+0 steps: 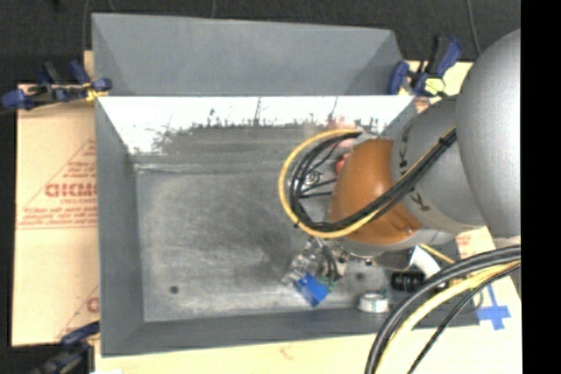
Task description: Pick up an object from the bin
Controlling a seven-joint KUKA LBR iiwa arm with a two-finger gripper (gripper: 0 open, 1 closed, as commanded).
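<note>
As the gripper [314,267] sits low over a blue piece [311,292] at the bin's [202,232] front, the grasp seems in hand. I cannot tell the claw's state. Next: secure hold, straight lift.

One camera looks down, slightly obliquely, into the grey bin [202,232]; arm [491,144] at right.

The bin [118,215] is lit brightly from above. Glare is seen on its far sloped wall [263,114], washed almost white. A soft shadow is cast on the floor [202,232] beside the arm [491,144]. The surroundings are left dark.
</note>
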